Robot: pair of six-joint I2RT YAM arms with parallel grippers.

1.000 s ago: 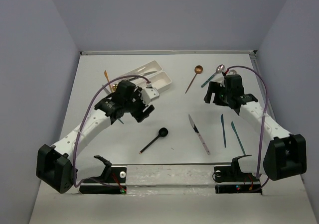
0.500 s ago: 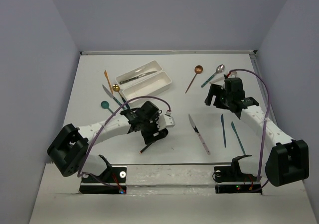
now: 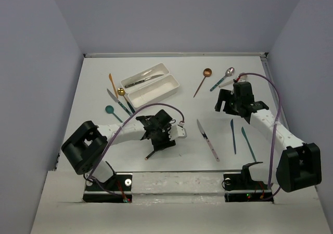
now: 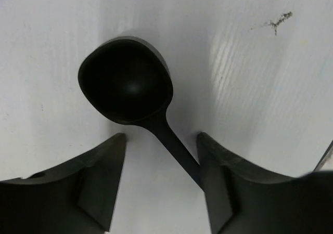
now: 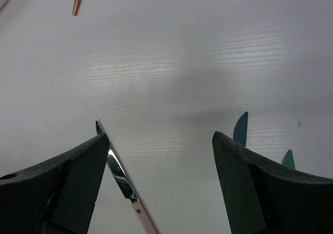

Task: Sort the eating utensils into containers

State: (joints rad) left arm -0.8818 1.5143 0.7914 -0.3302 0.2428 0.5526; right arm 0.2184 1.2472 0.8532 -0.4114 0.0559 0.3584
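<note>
white tabletop [image 3: 182, 109]: left gripper [image 4: 161, 138] open astride slim matte black spoon [image 4: 125, 80] w/ handle off-centre, so closing prob skews it; right gripper [image 5: 160, 136] open.

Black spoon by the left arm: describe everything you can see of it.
The black spoon looks matte, one dark piece, with a round, deep bowl facing up and a slim straight handle. It lies flat on the white table, its handle between the open fingers of the left tool, close against one; actual contact is unclear.

2 white arms [image 3: 122, 131] — black joints, purple cables [image 3: 156, 105].
</note>
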